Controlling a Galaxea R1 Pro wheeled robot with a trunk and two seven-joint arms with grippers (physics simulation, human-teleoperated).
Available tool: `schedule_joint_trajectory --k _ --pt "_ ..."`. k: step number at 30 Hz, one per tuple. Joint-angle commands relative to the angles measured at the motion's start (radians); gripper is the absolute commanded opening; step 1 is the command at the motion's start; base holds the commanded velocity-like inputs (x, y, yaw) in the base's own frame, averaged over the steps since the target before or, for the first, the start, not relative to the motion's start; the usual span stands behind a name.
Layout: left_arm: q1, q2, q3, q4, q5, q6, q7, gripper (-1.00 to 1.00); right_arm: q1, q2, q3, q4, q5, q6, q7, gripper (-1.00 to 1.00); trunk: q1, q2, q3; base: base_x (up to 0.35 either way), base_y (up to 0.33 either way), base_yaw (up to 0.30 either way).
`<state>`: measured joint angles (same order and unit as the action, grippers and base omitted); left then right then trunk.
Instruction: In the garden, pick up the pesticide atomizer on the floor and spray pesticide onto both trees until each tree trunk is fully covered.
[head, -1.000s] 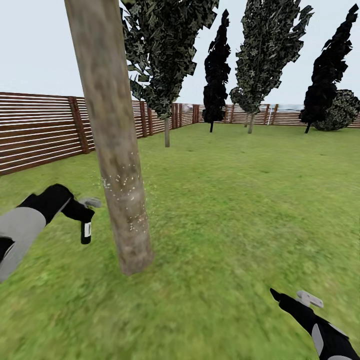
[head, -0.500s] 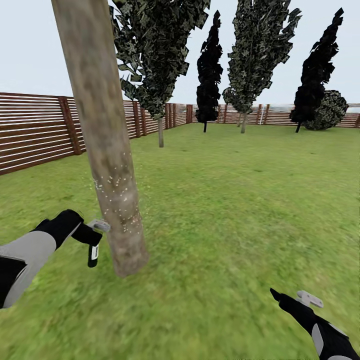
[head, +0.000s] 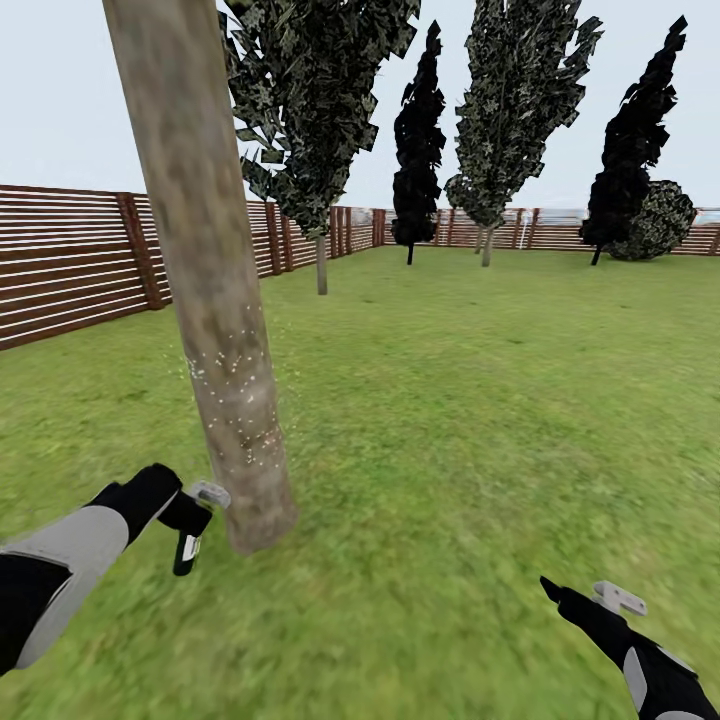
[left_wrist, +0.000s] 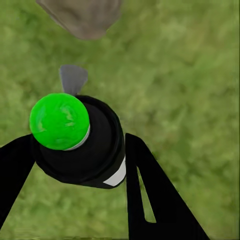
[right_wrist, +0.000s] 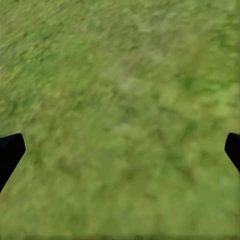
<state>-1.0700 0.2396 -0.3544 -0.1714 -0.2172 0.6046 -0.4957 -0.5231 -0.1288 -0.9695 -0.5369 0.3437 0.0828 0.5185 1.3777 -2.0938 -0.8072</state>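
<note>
- The left gripper (head: 190, 520) holds the pesticide atomizer (head: 187, 551) low over the lawn (head: 480, 420), its jaws clamped on the dark bottle
- The bottle hangs roughly upright, white label patch facing the camera, just beside the base of the tree trunk (head: 215, 300)
- In the left wrist view the atomizer (left_wrist: 80, 145) sits between the two black fingers (left_wrist: 145, 185), with a bright green cap (left_wrist: 59, 121) on top and a grey nozzle tab (left_wrist: 73, 79) pointing toward the trunk's foot (left_wrist: 82, 17)
- Small white specks dot the bark on the trunk's lower part, above the height of the bottle
- The right gripper (head: 590, 600) hangs over bare grass well apart from the trunk; in the right wrist view its fingertips (right_wrist: 10, 152) stand at opposite edges, jaws apart and holding nothing
- Behind, a brown slat fence (head: 70, 260) bounds the grass, with dark column-shaped trees (head: 418, 150) and a round bush (head: 660, 220) near it
</note>
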Motion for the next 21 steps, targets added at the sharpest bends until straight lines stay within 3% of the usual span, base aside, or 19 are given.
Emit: schedule_joint_trajectory --k 1,7,9,10,13,15,18,21 --pt "0.006 -0.006 0.004 0.0 0.005 -0.002 0.023 -1.0 0.0 0.0 0.0 0.0 0.0 0.0 0.0 1.0 0.0 0.0 0.0 0.0 0.0 0.0" --pt "0.045 -0.027 0.005 0.001 0.021 -0.011 0.044 -1.0 0.0 0.0 0.0 0.0 0.0 0.0 0.0 1.0 0.0 0.0 0.0 0.0 0.0 0.0" --pt "0.062 -0.04 0.007 0.001 0.084 -0.028 0.101 -1.0 0.0 0.0 0.0 0.0 0.0 0.0 0.0 1.0 0.0 0.0 0.0 0.0 0.0 0.0" --pt "0.069 -0.046 0.008 0.001 0.143 -0.053 0.177 -1.0 0.0 0.0 0.0 0.0 0.0 0.0 0.0 1.0 0.0 0.0 0.0 0.0 0.0 0.0" --pt "0.073 -0.058 0.008 0.001 0.226 -0.088 0.241 -1.0 0.0 0.0 0.0 0.0 0.0 0.0 0.0 1.0 0.0 0.0 0.0 0.0 0.0 0.0" --pt "0.074 -0.064 0.008 0.0 0.26 -0.104 0.261 -1.0 0.0 0.0 0.0 0.0 0.0 0.0 0.0 1.0 0.0 0.0 0.0 0.0 0.0 0.0" --pt "0.074 -0.06 0.011 0.0 0.266 -0.106 0.265 -1.0 0.0 0.0 0.0 -0.001 0.0 0.0 0.0 1.0 0.0 0.0 0.0 0.0 0.0 0.0" --pt "0.074 -0.038 0.013 -0.001 0.268 -0.106 0.266 -1.0 0.0 0.0 0.0 -0.001 0.0 0.0 0.0 1.0 0.0 0.0 0.0 0.0 0.0 0.0"
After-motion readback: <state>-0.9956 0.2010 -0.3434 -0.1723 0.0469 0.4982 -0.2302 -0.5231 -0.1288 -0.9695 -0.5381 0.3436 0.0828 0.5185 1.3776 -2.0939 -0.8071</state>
